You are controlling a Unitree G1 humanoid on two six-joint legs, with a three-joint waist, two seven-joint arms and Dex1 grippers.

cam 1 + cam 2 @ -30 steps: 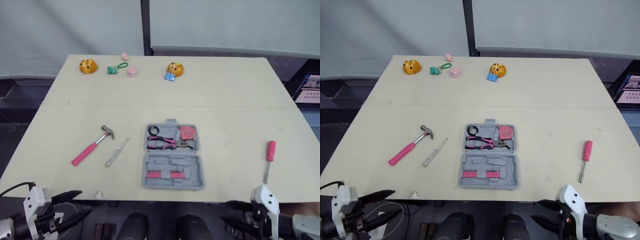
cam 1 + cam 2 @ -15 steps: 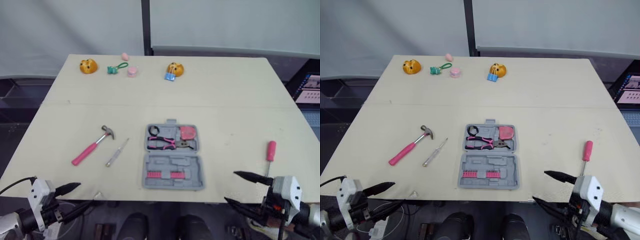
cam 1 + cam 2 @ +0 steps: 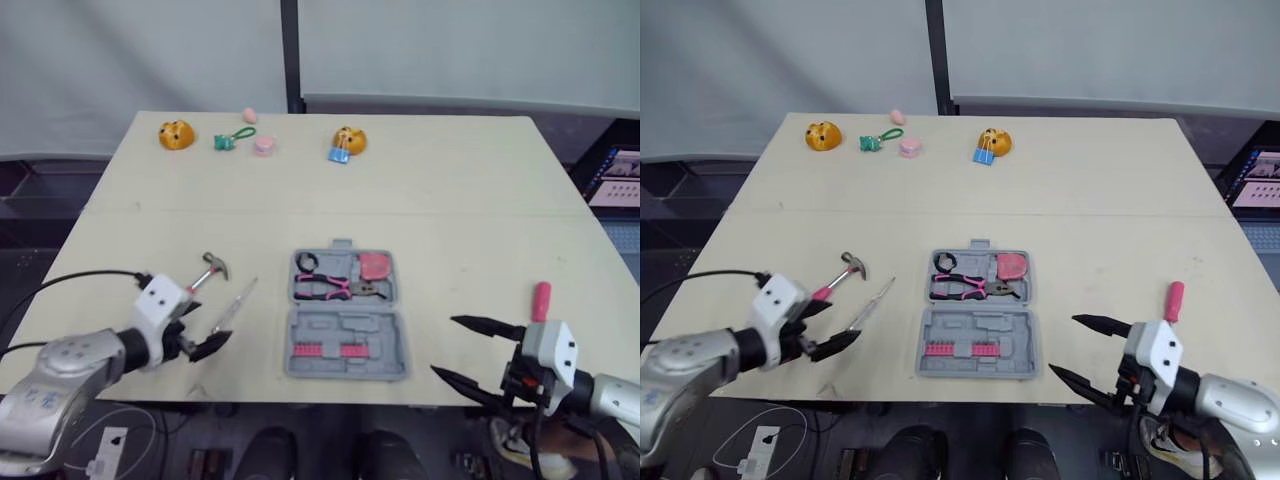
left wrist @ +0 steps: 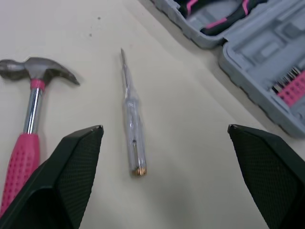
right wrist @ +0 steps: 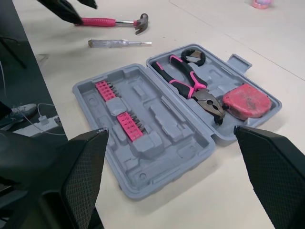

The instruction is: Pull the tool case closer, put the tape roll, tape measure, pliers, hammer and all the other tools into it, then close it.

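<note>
A big tan table [image 3: 450, 180] holds everything. The grey case [image 3: 345, 328] lies open and flat in the middle, close to the near edge. Its far half holds three things. The pink and black pliers [image 3: 330, 287] lie across it, the red tape measure [image 3: 376, 265] sits at the right end, and the small black tape roll [image 3: 307, 262] sits at the left end. The near half holds a row of pink bits [image 3: 325, 349], and its other slots are bare.

The left claw [image 3: 843, 318] is over the table to the left of the case, with its two fingers wide apart. It is right by the pink handle of the hammer [image 4: 31, 102]. I cannot tell if it touches anything. The right claw [image 3: 443, 345] is at the near edge, to the right of the case, and its fingers are wide apart too. It holds nothing.

The hammer lies left of the case, with its head pointing far and right. A thin clear screwdriver [image 4: 132, 124] lies between the hammer and the case. A pink screwdriver [image 3: 541, 297] lies well to the right.

Along the far edge sit two orange toys [image 3: 176, 133], a green key ring [image 3: 233, 136] and a blue clip [image 3: 339, 154].
</note>
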